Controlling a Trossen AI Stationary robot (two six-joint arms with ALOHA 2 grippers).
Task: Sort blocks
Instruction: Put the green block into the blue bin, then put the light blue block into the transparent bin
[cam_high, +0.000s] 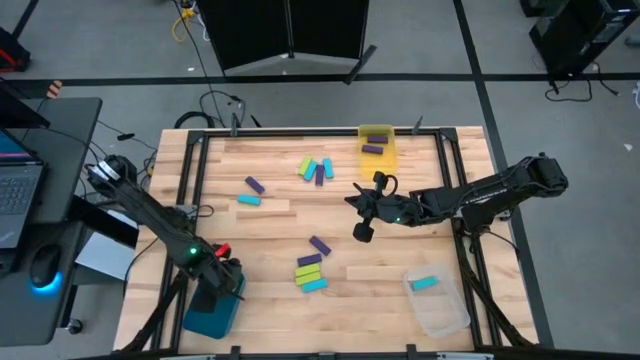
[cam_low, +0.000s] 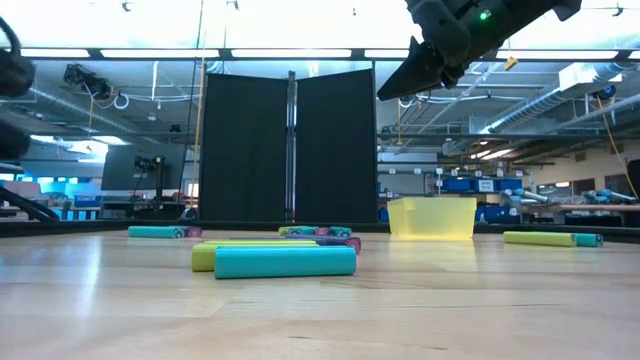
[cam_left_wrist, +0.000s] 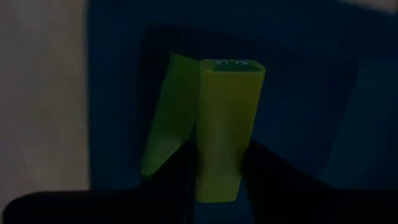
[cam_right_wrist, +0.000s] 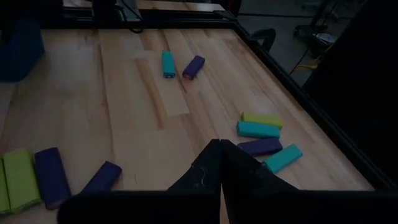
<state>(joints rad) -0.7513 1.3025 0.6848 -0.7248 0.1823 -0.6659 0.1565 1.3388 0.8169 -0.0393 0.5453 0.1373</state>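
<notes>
My left gripper stands over the teal bin at the table's near left corner, shut on a lime green block. A second lime shape shows beside it inside the bin. My right gripper hangs shut and empty above the middle of the table, also seen high up in the low view. Loose purple, lime and cyan blocks lie flat on the wood, in a far group and a near group. My left gripper pinches the lime block's near end between its two fingers, which bear on its two long narrow sides. The fingers point steeply down and lie across the block. The block sticks out sideways from them, its free end tipped up toward the wrist camera.
A yellow bin with purple blocks stands at the far edge. A clear bin holding a cyan block sits at the near right. Single blocks lie at the left and in the middle. Black rails frame the table.
</notes>
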